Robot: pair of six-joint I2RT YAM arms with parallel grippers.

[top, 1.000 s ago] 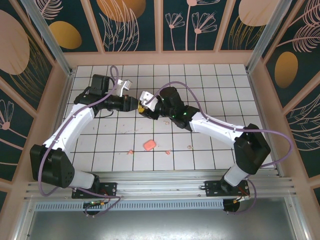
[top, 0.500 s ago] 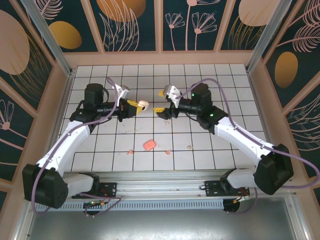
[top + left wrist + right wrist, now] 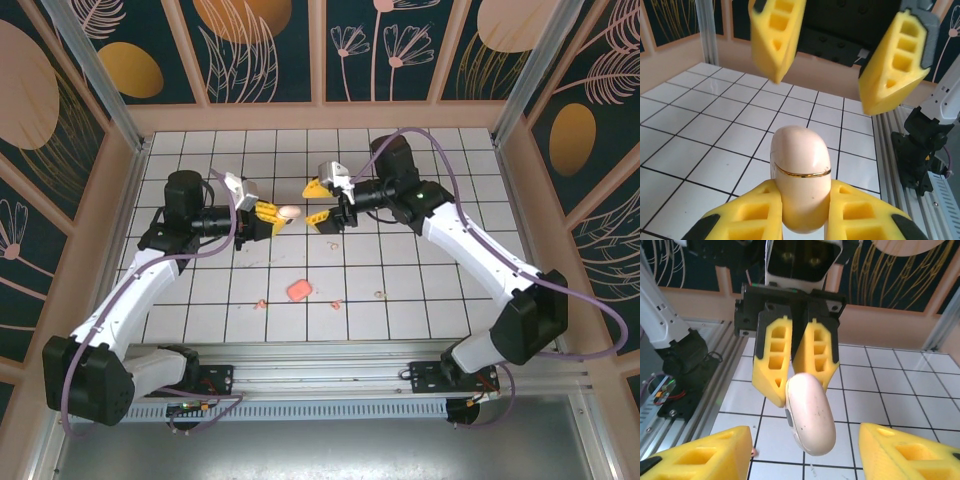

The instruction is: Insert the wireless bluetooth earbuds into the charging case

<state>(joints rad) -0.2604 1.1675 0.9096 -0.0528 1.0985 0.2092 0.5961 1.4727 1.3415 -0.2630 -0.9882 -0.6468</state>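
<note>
**Top external view.** The left gripper point(image 3: 283, 212) has its jaws pinching the charging case point(image 3: 291, 212), which projects past the jaw tips above the tiled desk point(image 3: 440, 160). The right gripper point(image 3: 318, 203) faces it with jaws spread. Its tips are just beside the free end of the case and do not touch it. The earbuds point(image 3: 262, 302), tiny pink bits, lie on the desk well apart from both sets of jaws, near a salmon-pink piece point(image 3: 298, 290).

**Left wrist view.** The left gripper point(image 3: 802, 200) clamps the lower part of the case point(image 3: 800, 160). A gold seam rings the case just beyond the jaw tips. The right gripper point(image 3: 822, 92) hangs beyond the rounded end, jaws wide apart.

**Right wrist view.** The right gripper point(image 3: 805, 437) frames the case point(image 3: 810, 412) between its spread jaws, with a gap on each side. The left gripper point(image 3: 799, 390) grips the far end of the case.
</note>
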